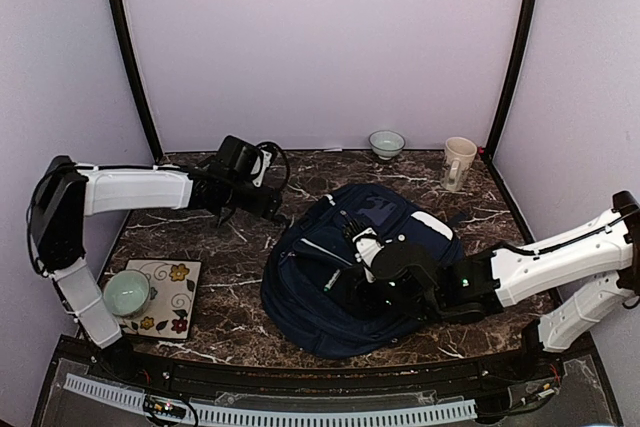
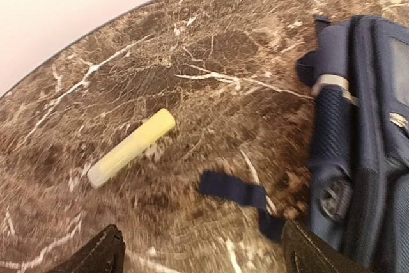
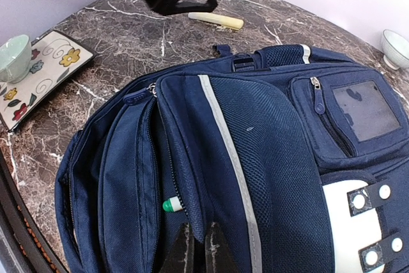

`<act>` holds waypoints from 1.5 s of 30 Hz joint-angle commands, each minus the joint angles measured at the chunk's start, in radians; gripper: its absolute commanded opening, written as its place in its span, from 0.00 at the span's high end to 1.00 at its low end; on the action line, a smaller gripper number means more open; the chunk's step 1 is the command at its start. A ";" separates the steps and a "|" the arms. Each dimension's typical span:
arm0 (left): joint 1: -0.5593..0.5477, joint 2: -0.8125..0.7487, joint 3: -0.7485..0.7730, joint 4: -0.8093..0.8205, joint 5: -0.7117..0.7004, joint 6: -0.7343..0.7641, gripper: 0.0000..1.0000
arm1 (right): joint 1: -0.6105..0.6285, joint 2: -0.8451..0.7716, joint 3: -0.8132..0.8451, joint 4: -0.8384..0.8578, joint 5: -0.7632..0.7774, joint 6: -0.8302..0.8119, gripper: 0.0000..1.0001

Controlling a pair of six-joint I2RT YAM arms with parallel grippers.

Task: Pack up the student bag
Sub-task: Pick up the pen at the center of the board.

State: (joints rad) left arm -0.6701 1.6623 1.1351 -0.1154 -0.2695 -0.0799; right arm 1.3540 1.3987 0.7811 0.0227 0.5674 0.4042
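student bag (image 1: pixel 310 302) lying flat on the marble tabletop (image 1: pixel 230 257), one claw beside it and one claw on it.
top view: the left claw (image 1: pixel 270 207) hovers just off the bag's far left corner, and the right claw (image 1: pixel 352 287) sits on the bag's front; a pale bowl (image 1: pixel 127 292) on a floral tile (image 1: pixel 172 297) lies well left of the bag, with a small bowl (image 1: pixel 386 143) and a mug (image 1: pixel 458 162) behind the bag. left wrist view: the left claw is released, its fingers wide apart with nothing between them, above bare marble; a yellow highlighter (image 2: pixel 131 148) lies left of the bag, and a loose navy strap (image 2: pixel 239 196) trails from the bag's edge. right wrist view: the right claw is clenched on the edge of the bag's front pocket flap; a green-capped pen (image 3: pixel 171 204) peeks from the pocket gap just beside it.
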 commanded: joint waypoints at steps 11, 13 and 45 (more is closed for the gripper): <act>0.269 0.450 0.518 -0.165 0.361 0.204 0.13 | 0.005 0.032 -0.034 0.058 0.010 0.030 1.00; 0.288 0.491 0.559 -0.195 0.379 0.224 0.14 | 0.005 0.034 -0.038 0.062 0.006 0.031 1.00; 0.270 0.449 0.344 -0.231 0.293 0.068 0.60 | 0.005 0.039 -0.024 0.039 0.012 0.031 1.00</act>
State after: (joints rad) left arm -0.3592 2.2021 1.5944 -0.3237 0.0994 0.0628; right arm 1.3544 1.4292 0.7532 0.0601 0.5541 0.4255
